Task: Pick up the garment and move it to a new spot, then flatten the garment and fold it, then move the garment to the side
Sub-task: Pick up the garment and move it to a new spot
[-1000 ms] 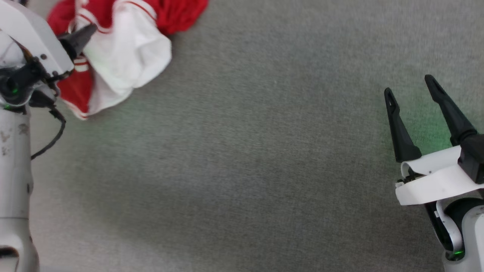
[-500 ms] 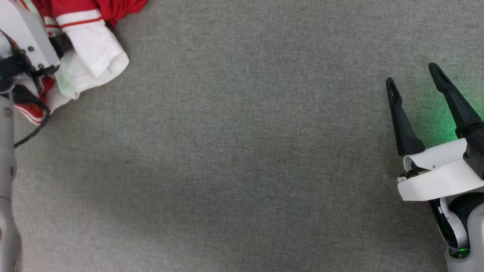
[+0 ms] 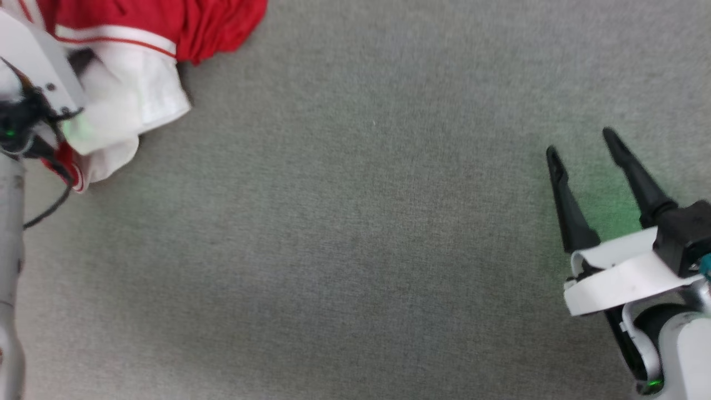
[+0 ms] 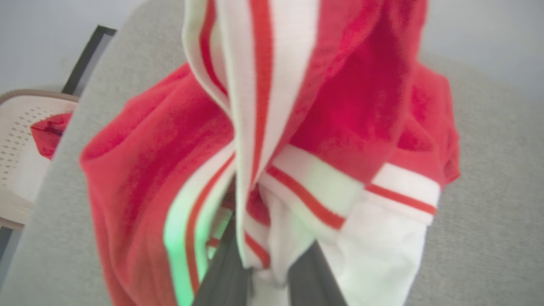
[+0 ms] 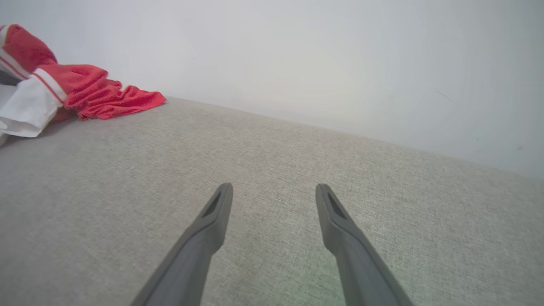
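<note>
I saw my left tool (image 4: 270,255) clamped on the bright red soft shirt (image 3: 144,22) with white, stripe-trimmed sleeve ends, bunched at the far left of the grey fabric worktop (image 3: 355,222), while my right tool (image 3: 580,141) hung open over its near right.

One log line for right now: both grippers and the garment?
garment: bunched, far left of grey surface | left gripper: shut on its striped white edge | right gripper: open, empty, apart from it

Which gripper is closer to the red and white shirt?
Left. The left gripper is shut on the garment, cloth pinched between its fingers. The right gripper hangs open, far across the grey surface from it.
</note>
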`<state>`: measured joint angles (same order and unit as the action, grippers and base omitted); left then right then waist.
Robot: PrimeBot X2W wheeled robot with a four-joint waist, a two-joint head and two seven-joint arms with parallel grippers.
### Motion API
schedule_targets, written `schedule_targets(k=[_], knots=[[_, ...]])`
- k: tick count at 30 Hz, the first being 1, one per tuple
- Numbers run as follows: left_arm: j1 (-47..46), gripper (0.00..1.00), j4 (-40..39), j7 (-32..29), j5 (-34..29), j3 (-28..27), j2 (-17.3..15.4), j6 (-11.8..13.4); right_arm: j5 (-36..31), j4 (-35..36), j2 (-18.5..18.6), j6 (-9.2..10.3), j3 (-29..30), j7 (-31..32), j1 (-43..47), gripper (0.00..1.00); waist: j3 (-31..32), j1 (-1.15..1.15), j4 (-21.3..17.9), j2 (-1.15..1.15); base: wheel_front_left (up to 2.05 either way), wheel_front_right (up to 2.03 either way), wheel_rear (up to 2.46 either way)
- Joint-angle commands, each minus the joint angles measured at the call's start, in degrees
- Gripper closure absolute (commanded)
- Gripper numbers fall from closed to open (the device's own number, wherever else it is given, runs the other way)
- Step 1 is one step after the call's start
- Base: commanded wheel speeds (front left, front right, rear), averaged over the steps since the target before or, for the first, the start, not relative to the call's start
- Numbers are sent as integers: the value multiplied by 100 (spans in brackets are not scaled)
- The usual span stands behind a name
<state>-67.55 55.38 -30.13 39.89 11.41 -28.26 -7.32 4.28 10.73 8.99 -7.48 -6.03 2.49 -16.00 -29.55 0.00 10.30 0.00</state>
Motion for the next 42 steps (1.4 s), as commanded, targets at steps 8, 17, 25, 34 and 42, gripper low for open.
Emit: schedule_targets(k=[8, 17, 25, 34, 42], knots=[[-6, 100, -706, 312, -162, 347, -324, -17, 139, -368, -214, -2, 13, -254, 443, 0, 1406, 0, 113, 0, 0, 0, 0], [-156, 100, -1492, 166, -272, 536, -509, -9, 252, -627, -395, -2, -64, -460, 654, 0, 2118, 0, 29, 0, 0, 0, 0], [56, 100, -2523, -491, -123, 629, -628, 94, 288, -758, -500, -2, 64, -618, 783, 0, 2553, 0, -265, 0, 0, 0, 0], [686, 100, -4338, -1355, 216, 559, -776, 578, 159, -746, -415, -2, 594, -721, 898, 0, 2723, 0, -881, 0, 0, 0, 0], [1256, 100, -5738, -1968, 534, 609, -645, 1105, 7, -663, -331, -2, 1282, -789, 965, 0, 2644, 0, -1513, 0, 0, 0, 0]])
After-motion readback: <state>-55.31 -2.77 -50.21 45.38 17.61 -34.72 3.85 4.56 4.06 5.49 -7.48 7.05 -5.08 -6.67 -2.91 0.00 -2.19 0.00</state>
